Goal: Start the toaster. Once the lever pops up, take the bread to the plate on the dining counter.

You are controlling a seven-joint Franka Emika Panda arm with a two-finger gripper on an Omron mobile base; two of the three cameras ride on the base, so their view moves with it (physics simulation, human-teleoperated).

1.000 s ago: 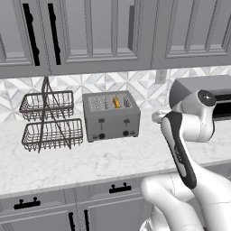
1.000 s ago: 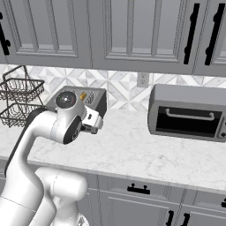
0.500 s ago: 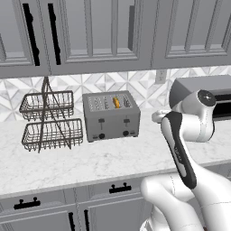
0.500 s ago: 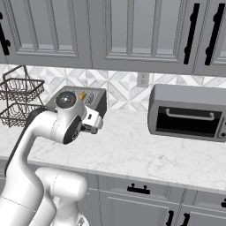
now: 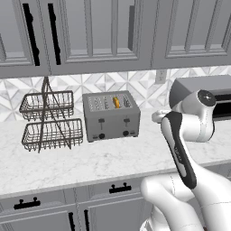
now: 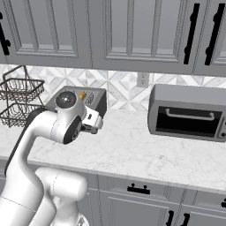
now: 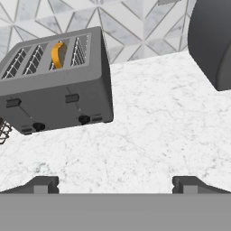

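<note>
The grey four-slot toaster [image 5: 110, 117] stands on the marble worktop against the tiled wall. The bread [image 5: 116, 102] stands edge-on in one of its right-hand slots, yellow-orange at the top. In the hand view the toaster [image 7: 58, 85] lies at the upper left, with the bread [image 7: 57, 53] in a slot and both black levers [image 7: 71, 98] high on the front. My gripper [image 7: 116, 184] hovers over the worktop to the toaster's right, apart from it, open, with nothing between its fingertips [image 7: 43, 184]. The plate and the dining counter are out of view.
A dark grey toaster oven [image 5: 212, 97] stands to the right of the toaster, close behind my arm. A two-tier wire basket rack [image 5: 47, 119] stands at the left. Grey upper cabinets [image 5: 90, 36] hang above. Bare worktop [image 5: 90, 158] runs along the front.
</note>
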